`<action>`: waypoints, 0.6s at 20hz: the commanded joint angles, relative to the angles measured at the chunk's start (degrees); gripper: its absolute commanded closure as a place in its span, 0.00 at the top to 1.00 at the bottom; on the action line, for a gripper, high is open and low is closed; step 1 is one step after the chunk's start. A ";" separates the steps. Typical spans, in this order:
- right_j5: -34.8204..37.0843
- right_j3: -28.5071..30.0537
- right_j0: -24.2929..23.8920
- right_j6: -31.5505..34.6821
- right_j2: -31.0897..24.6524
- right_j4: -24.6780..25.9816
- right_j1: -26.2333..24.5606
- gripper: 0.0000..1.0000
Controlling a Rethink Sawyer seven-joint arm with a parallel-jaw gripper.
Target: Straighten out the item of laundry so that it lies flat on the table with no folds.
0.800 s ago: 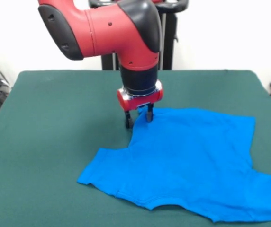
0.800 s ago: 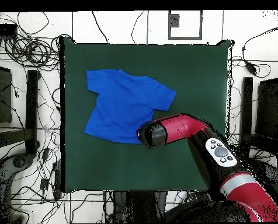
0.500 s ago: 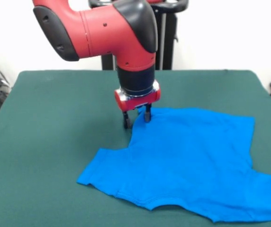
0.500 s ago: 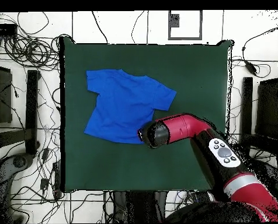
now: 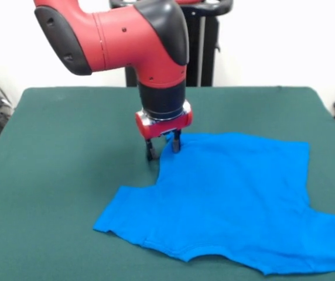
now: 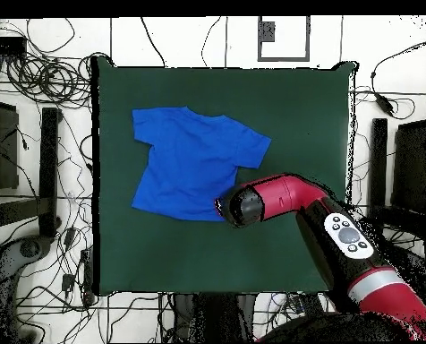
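The bright blue T-shirt (image 5: 238,199) lies spread on the dark green table (image 5: 68,146), mostly flat, with one sleeve toward the front left and soft ripples near its far hem. My gripper (image 5: 163,147) stands at the shirt's far left hem corner, and its open fingers straddle a small raised bit of blue fabric there. In the overhead view the shirt (image 6: 194,161) lies in the table's (image 6: 279,98) upper left part. The arm's red head (image 6: 248,204) covers the gripper at the shirt's lower right corner.
The robot's pedestal (image 5: 202,52) stands behind the table's far edge. Cables and dark equipment (image 6: 38,179) lie on the floor around the table. Bare green cloth stretches left of the shirt in the front view.
My gripper has moved a little to the left in the front view. The shirt's corner and body have slid left with it.
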State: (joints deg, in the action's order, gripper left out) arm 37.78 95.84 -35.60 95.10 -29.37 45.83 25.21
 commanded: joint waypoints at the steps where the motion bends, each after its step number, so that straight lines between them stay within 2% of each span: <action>1: 2.26 -13.01 -4.34 -18.97 6.76 15.46 -3.48 1.00; 12: 2.66 -13.50 -5.41 -20.20 6.03 18.45 -3.57 1.00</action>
State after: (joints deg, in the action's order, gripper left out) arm 37.77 93.11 -38.43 95.06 -29.42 50.20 25.80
